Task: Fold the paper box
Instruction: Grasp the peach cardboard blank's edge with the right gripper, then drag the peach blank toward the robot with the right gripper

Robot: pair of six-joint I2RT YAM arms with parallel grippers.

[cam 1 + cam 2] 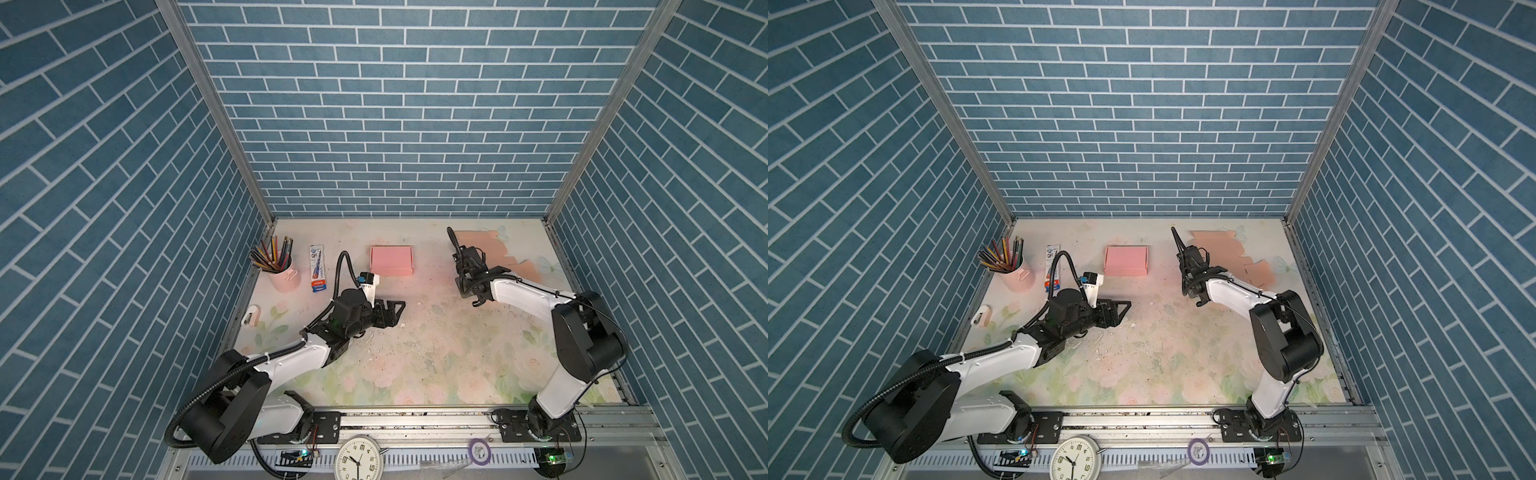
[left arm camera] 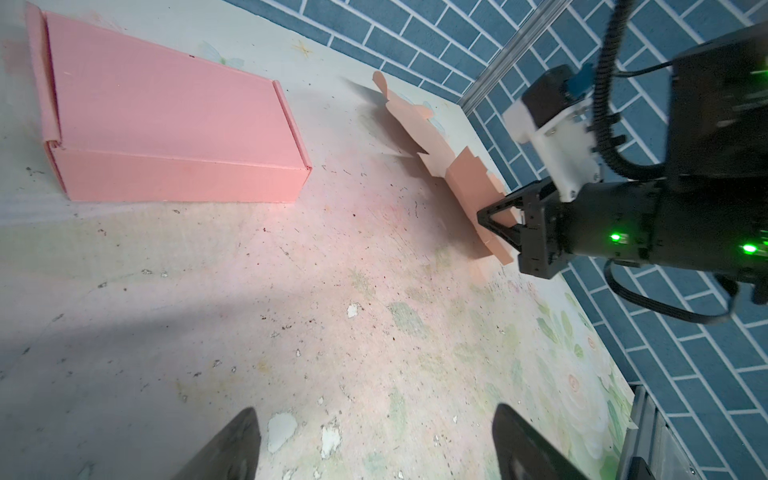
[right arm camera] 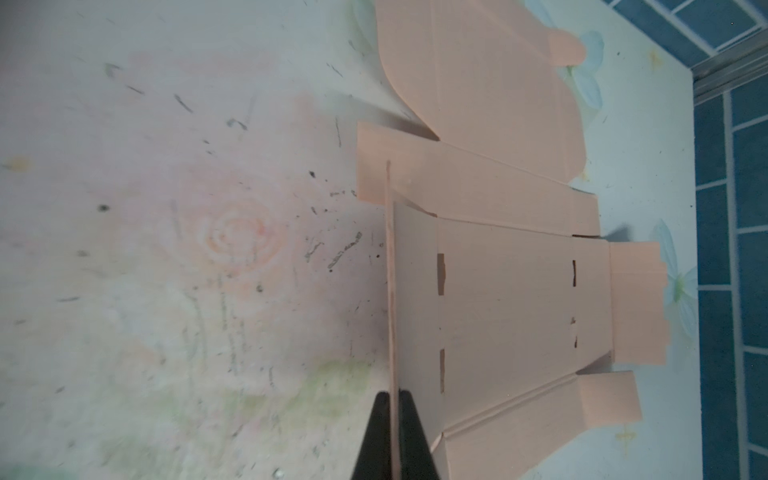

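flat peach cardboard box blank (image 3: 507,291) lies at two o'clock on the surface (image 1: 436,332); right gripper (image 3: 390,399), angled low, pinches its upturned flap; left gripper (image 2: 376,415) hovers wide.

Only legible marks are the numerals on the white clock (image 1: 357,457) at the near edge, seen in both top views (image 1: 1074,459). The dial lies turned, with 3 toward the top and 12 on the left. The flat packet (image 1: 318,268) on the surface (image 1: 436,332) has blue print and a red label strip, both too small to read.
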